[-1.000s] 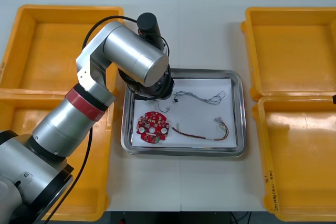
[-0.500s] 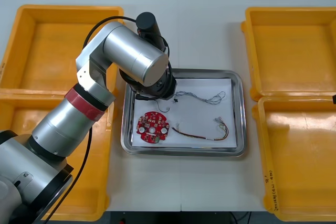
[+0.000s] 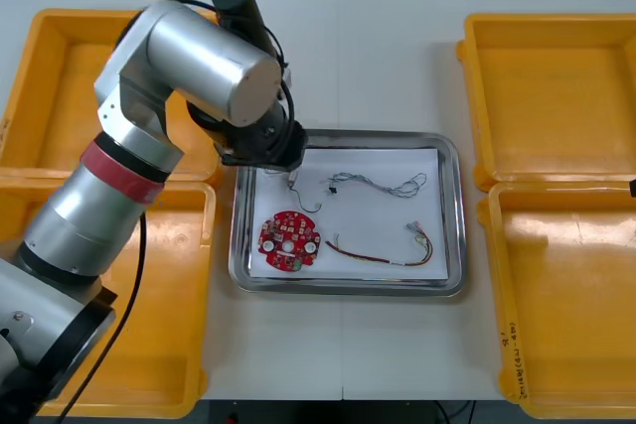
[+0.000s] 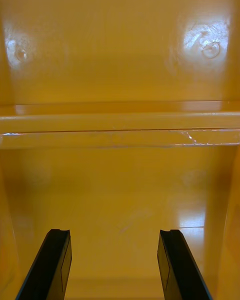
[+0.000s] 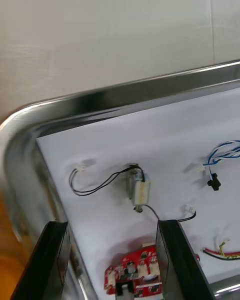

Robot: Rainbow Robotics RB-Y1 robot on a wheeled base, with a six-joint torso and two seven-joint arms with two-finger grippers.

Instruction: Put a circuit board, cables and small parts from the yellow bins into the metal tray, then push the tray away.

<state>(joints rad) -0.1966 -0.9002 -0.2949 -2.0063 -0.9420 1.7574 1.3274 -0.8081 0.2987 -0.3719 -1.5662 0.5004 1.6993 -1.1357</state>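
Four items counted in metal tray (image 3: 348, 288): round red circuit board (image 3: 288, 240) near-left, red and yellow cable (image 3: 378, 255) near-right, blue and white cable (image 5: 222, 154) far-right, small metal part (image 5: 138, 190) on black leads (image 5: 95, 186) far-left. Noted left pincer (image 5: 112, 225) pulled back above tray's far-left corner, spread, empty: part delivered, push pending. Right pincer (image 4: 114, 232) parked agape over yellow bin (image 4: 120, 55).

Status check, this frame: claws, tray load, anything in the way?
Left claw open, empty, above far-left corner of metal tray. Right claw open over yellow bin. Tray holds circuit board, cables, small metal part. Nothing seen in the way.
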